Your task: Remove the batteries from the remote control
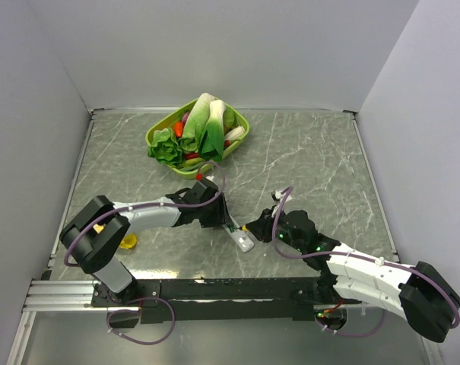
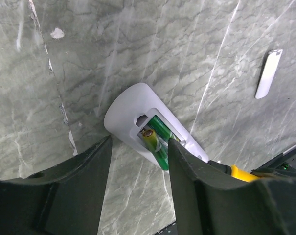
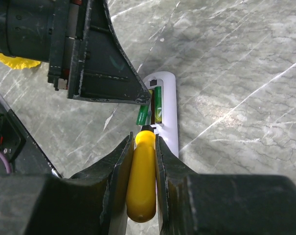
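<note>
Fingers of the right gripper (image 3: 143, 141) are clamped tight on the yellow handle of a screwdriver (image 3: 141, 186), and its dark tip is poked right at the edge of the open battery bay of the remote control (image 3: 169, 112). The remote control is laid flat on the marbled table (image 1: 328, 152), roughly midway between the two arms, bay side up. Two green batteries (image 3: 157, 105) are seen in the bay: one is seated flat in its slot, the other is tipped up at one end, half out.

The left gripper (image 2: 140, 142) is about half open with nothing gripped. The rounded end of the remote control is framed between its fingers (image 2: 84, 186). In the right wrist view one finger's tip is parked right at the bay beside the tilted battery; touching or not can't be told.

A small white cover strip (image 2: 268, 73) is seen on the table, well apart from the remote control. A green basket (image 1: 239, 129) of veggies is parked at the far side.
</note>
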